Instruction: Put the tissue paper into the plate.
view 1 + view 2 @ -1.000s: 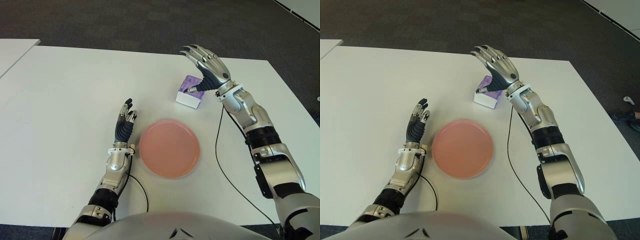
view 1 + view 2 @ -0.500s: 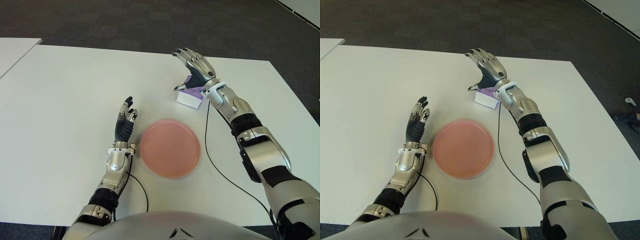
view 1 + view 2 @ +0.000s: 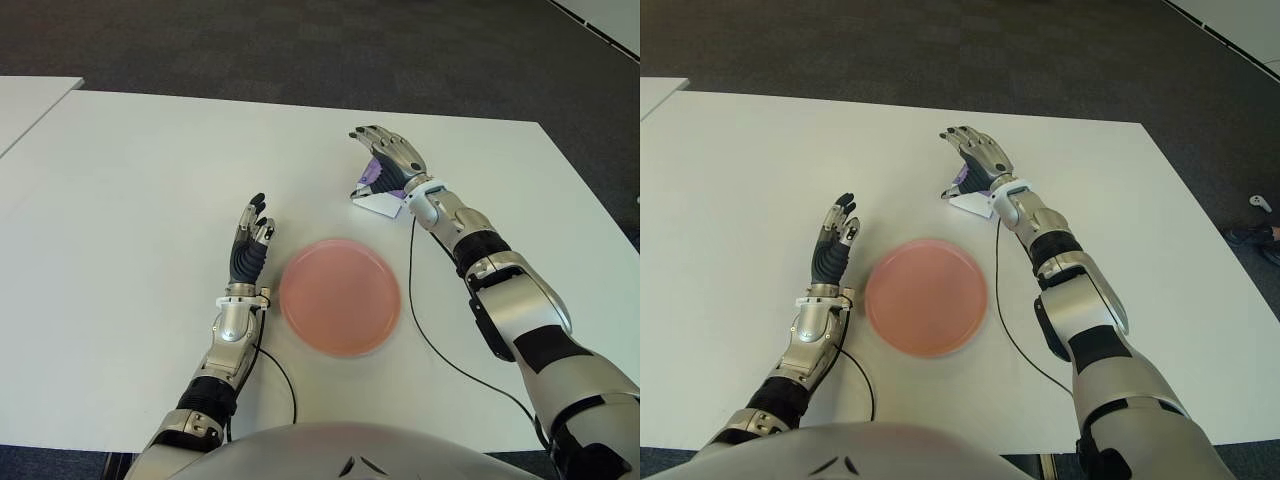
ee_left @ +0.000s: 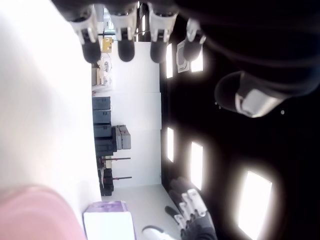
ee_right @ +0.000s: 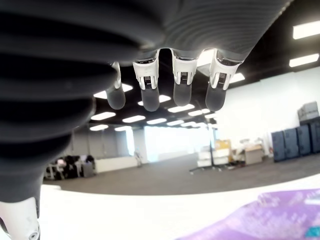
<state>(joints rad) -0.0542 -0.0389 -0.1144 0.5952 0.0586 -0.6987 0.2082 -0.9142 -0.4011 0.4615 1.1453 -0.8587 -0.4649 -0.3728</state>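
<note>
Table (image 3: pixel 120 200), white, bears plate (image 3: pixel 340 297), tissue pack (image 3: pixel 378 196); dark carpet (image 3: pixel 300 40) beyond.

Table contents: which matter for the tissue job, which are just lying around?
In the job:
- tissue pack, purple and white, beyond the plate
- pink plate, nothing in it
- right hand, open over the pack, not gripping

Not in the job:
- left hand, open, left of the plate
- cable
- white table
</note>
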